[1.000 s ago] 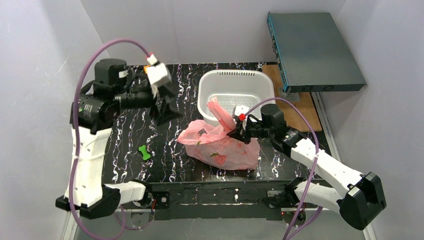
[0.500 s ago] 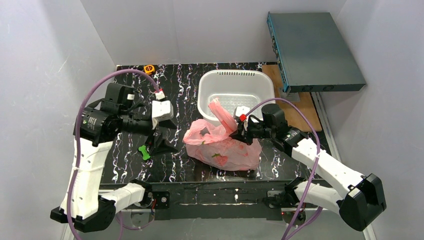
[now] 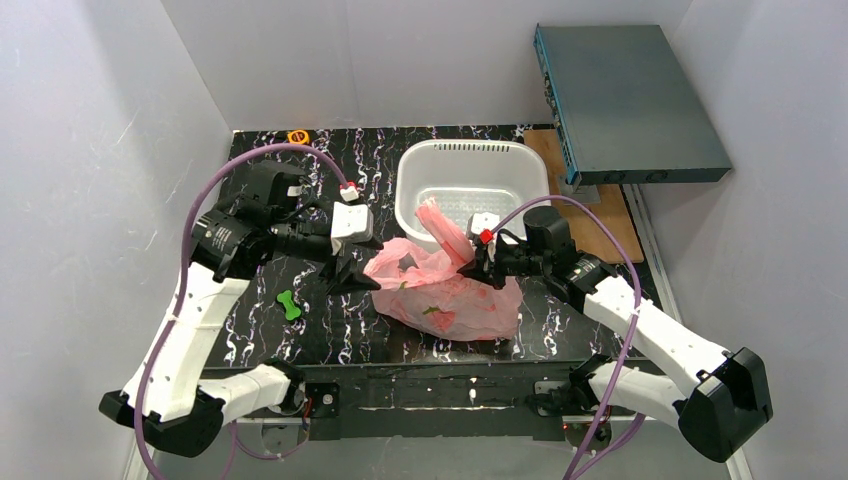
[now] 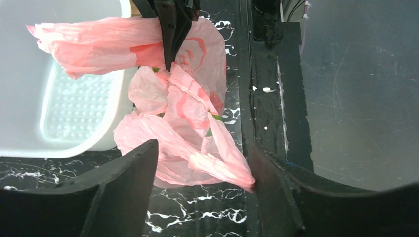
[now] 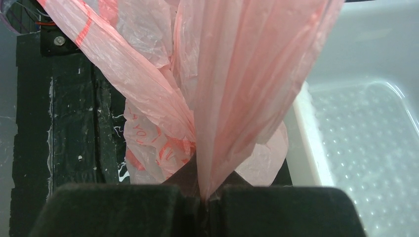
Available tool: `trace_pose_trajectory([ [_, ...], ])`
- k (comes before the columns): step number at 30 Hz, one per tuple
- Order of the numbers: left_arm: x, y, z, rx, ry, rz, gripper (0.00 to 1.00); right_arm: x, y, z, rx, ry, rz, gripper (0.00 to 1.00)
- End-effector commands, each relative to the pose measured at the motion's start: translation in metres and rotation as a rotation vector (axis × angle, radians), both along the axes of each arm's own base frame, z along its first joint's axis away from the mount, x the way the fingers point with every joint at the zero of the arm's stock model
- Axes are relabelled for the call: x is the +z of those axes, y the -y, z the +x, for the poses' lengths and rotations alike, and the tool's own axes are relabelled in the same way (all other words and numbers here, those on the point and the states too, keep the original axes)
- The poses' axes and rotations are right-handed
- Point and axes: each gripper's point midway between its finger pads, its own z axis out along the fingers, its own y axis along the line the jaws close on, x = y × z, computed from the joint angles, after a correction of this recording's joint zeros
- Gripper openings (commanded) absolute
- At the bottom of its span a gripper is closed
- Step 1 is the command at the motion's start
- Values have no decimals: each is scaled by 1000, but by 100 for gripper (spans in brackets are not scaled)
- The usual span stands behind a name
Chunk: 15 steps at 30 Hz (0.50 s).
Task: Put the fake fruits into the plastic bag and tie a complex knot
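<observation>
Right gripper: clamped tight on a gathered strip of the plastic bag, just off the near rim of the white basket.
Held strip: rises from the shut jaws as a pink fan and leans over the basket's near edge.
Left gripper: jaws spread wide and holding nothing, just off the basket's near-left corner.
Between the left fingers: a loose twisted fold of the bag; whether it touches either finger cannot be told.
Bag body: lies bulging on the black marbled table, against the basket's near side.
Bag contents: too veiled by pink film to identify.
Green bone toy: on the table, well left of the basket and nearer the arm bases.
Grey-blue box: just beyond the basket's far-right corner.
</observation>
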Motion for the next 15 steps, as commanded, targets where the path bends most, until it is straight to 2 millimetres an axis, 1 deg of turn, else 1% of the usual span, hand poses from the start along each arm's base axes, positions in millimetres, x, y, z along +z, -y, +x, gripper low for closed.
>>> trace_pose_trajectory([
  [1,3,6,7,-26,60,-19,56,25,-2,3,15,71,35,1],
  [3,4,6,8,-15,56,-18,36,25,-1,4,11,78,33,1],
  [4,6,6,9,-4,50,-19,16,25,-1,4,8,81,33,1],
  [5,7,5,10,20,35,-19,3,26,0,4,5,83,34,1],
  [6,9,5,13,53,29,-24,0,29,1,5,-5,86,35,1],
  [7,12,6,18,91,29,-37,0,33,1,6,-14,90,38,2],
  [8,13,6,22,127,15,-47,0,42,3,8,-32,103,44,6],
  [9,14,6,23,157,-3,-55,0,54,4,12,-61,118,55,13],
  [10,14,7,24,180,-25,-61,0,68,7,14,-102,119,74,25],
  [11,14,7,25,201,-48,-63,0,84,10,17,-138,136,93,32],
  [12,14,7,26,224,-74,-66,0,100,13,16,-164,142,117,42],
  [13,12,7,28,249,-97,-65,0,114,17,14,-183,143,137,50],
  [15,12,6,31,282,-101,-75,0,144,21,5,-191,153,189,57],
])
